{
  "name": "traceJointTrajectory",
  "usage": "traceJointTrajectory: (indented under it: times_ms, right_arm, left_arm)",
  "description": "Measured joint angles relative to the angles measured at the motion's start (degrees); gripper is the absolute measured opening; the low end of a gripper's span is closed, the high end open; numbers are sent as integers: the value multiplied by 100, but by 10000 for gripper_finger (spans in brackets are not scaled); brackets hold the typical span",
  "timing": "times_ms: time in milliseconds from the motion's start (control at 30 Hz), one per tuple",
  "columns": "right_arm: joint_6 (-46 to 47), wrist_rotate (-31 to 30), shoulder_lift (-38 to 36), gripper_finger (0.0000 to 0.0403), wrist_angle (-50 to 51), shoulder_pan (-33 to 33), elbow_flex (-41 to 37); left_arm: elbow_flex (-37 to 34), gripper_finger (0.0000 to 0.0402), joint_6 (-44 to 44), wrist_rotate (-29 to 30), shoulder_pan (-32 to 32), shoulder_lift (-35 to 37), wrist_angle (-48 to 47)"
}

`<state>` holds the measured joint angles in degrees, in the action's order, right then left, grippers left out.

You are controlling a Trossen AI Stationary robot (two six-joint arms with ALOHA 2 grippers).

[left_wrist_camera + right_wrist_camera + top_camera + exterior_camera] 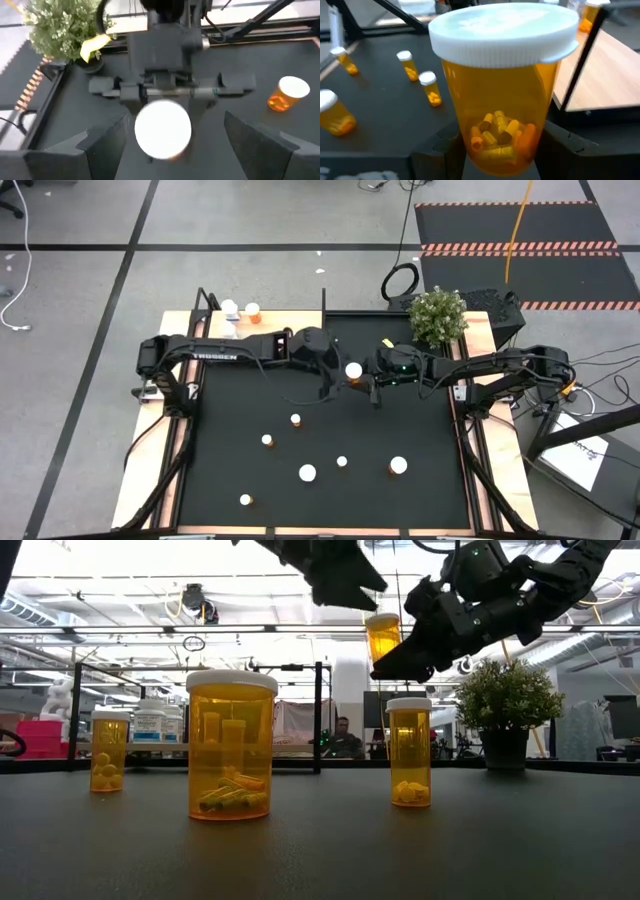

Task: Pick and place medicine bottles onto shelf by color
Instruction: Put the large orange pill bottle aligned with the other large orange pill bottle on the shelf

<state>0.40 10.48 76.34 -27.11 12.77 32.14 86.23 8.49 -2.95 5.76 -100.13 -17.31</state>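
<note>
An orange medicine bottle with a white cap is held up over the middle of the black mat by my right gripper, which is shut on it. My left gripper is open; its fingers stand on either side of the same bottle without touching it. Several more orange bottles with white caps stand on the mat, such as one at the near right. The light-wood shelf lies at the far left and carries a white bottle and an orange one. My right gripper pinches the bottle's orange body, low down, between its two fingers. The fingers come about level from the table's right side. The bottle stands upright with its cap up, lifted clear of the mat.
A potted plant stands at the far right of the table. The shelf's thin black posts rise at its edges. Loose bottles stand scattered over the mat's near half. Wooden strips run along the mat's left and right sides.
</note>
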Motion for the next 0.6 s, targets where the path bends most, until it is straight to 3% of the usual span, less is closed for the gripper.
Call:
traceJointTrajectory:
  times_ms: [333, 600]
  right_arm:
    - [-154, -24, 0, 180, -19, 0, 0]
    - [-173, -24, 0, 180, 66, -1, 0]
  left_arm:
    - [1673, 328, 350, 2, 198, -708, -2350]
    - [2573, 328, 847, 4, 200, -1568, -3177]
